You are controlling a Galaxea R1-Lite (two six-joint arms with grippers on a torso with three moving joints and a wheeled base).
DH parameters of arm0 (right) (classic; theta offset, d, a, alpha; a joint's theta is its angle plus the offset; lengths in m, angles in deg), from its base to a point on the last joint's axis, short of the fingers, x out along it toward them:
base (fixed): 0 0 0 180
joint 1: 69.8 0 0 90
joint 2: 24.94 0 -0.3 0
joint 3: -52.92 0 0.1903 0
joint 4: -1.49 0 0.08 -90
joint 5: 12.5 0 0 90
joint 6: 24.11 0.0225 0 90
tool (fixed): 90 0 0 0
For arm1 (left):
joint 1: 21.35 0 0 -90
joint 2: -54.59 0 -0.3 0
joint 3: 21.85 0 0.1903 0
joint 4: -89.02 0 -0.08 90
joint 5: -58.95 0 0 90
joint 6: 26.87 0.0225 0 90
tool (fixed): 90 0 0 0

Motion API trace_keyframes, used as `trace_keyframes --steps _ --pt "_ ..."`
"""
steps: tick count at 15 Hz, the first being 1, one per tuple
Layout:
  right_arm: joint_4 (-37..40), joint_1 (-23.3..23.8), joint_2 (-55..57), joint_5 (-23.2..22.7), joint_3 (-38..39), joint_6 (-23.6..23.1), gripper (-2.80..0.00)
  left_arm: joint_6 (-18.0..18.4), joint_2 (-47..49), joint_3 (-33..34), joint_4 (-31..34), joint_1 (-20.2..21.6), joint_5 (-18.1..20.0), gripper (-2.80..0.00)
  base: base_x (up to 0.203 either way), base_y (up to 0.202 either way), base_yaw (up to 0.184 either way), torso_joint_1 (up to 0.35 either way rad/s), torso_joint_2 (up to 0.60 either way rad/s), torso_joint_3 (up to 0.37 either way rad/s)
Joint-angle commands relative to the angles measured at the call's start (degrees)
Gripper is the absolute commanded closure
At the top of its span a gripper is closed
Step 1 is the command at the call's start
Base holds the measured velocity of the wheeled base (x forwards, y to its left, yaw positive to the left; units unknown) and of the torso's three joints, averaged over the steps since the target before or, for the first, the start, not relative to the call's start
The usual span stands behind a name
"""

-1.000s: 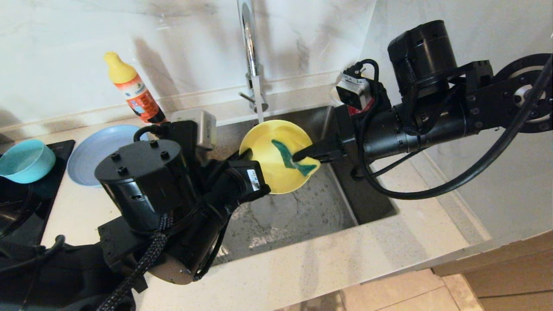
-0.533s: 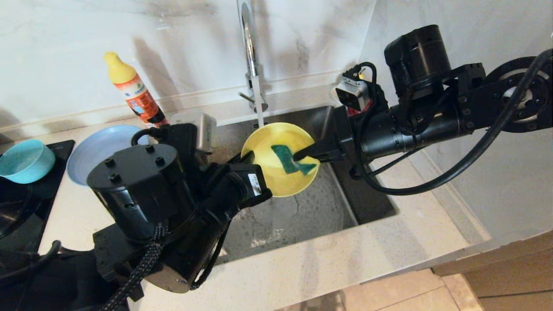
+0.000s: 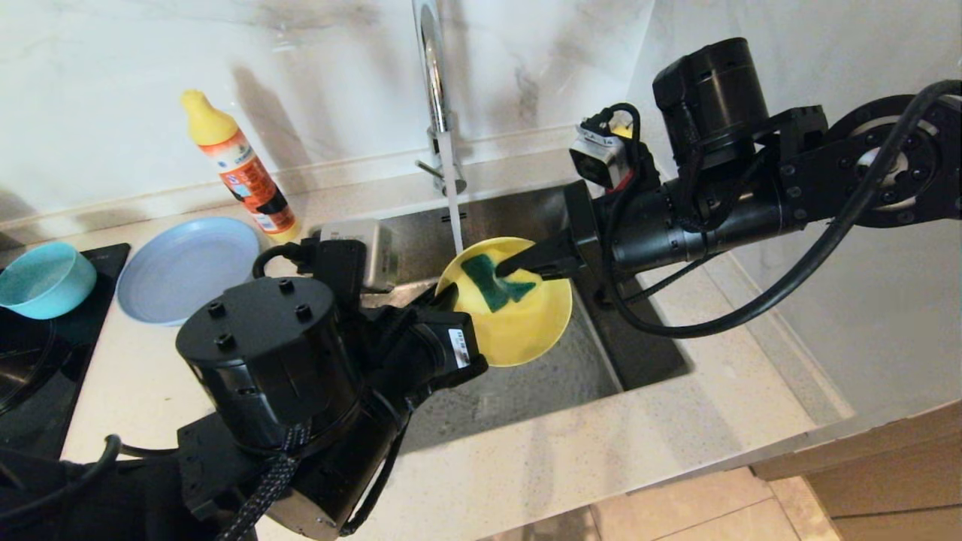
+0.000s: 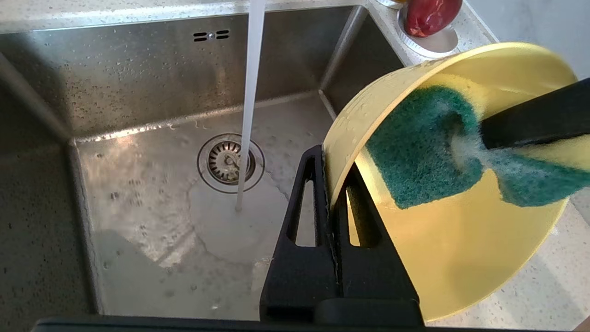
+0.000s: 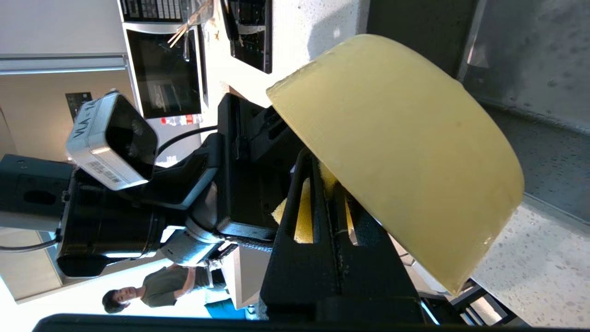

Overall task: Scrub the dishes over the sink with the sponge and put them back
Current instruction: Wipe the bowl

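Scrubbing continues: left end effector (image 3: 449, 298), clamped on yellow bowl (image 3: 518, 323), has shifted it nearer while right end effector (image 3: 507, 268) drags the pinched sponge (image 3: 492, 282) inside.

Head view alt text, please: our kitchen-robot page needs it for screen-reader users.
Over the sink, the left gripper grips the rim of a tilted yellow bowl while the right gripper presses a sponge inside it. The faucet runs; a grey-blue plate sits on the counter and a teal bowl on the cooktop.

The silver camera box (image 5: 110, 140) on the left wrist reads "VLA"; nothing else is legible.
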Motion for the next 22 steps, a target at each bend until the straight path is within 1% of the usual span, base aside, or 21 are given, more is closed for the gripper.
trace_keyframes --steps 1,3,4,6,11,15,18,22 --pt "0.1 0.2 -0.4 0.6 0.3 0.2 0.0 -0.2 -0.4 -0.4 -0.4 0.2 -0.2 0.0 0.0 0.0 0.0 0.0 0.0 0.0" --pt "0.2 0.3 -0.7 4.7 0.6 0.1 0.0 -0.3 -0.9 -0.4 -0.5 0.7 -0.2 0.0 0.0 0.0 0.0 0.0 0.0 0.0" --pt "0.8 0.3 -1.1 5.0 0.6 0.1 0.0 -0.3 -0.9 -0.4 -0.5 0.9 -0.2 0.0 0.0 0.0 0.0 0.0 0.0 0.0" --pt "2.4 0.3 -1.8 5.0 0.4 0.1 0.0 -0.3 -1.3 -0.7 -0.5 1.5 -0.2 0.0 0.0 0.0 0.0 0.0 0.0 0.0" --pt "3.0 -0.2 -2.5 5.1 0.6 0.1 0.0 0.1 -1.8 -1.7 -0.4 3.1 -0.2 0.0 0.0 0.0 0.0 0.0 0.0 0.0" --pt "2.8 -0.2 -3.1 4.9 0.1 0.0 0.0 -0.1 -0.8 -0.5 -0.5 3.1 -0.2 0.0 0.0 0.0 0.0 0.0 0.0 0.0" --pt "2.6 -1.6 -2.3 4.9 -0.2 -0.1 0.0 0.1 0.0 -0.1 -3.4 3.0 -0.3 0.0 0.0 0.0 0.0 0.0 0.0 0.0" --pt "2.6 -3.0 -0.8 5.0 0.0 -0.1 0.0 0.1 -0.6 -0.7 -3.4 3.0 -0.2 0.0 0.0 0.0 0.0 0.0 0.0 0.0"
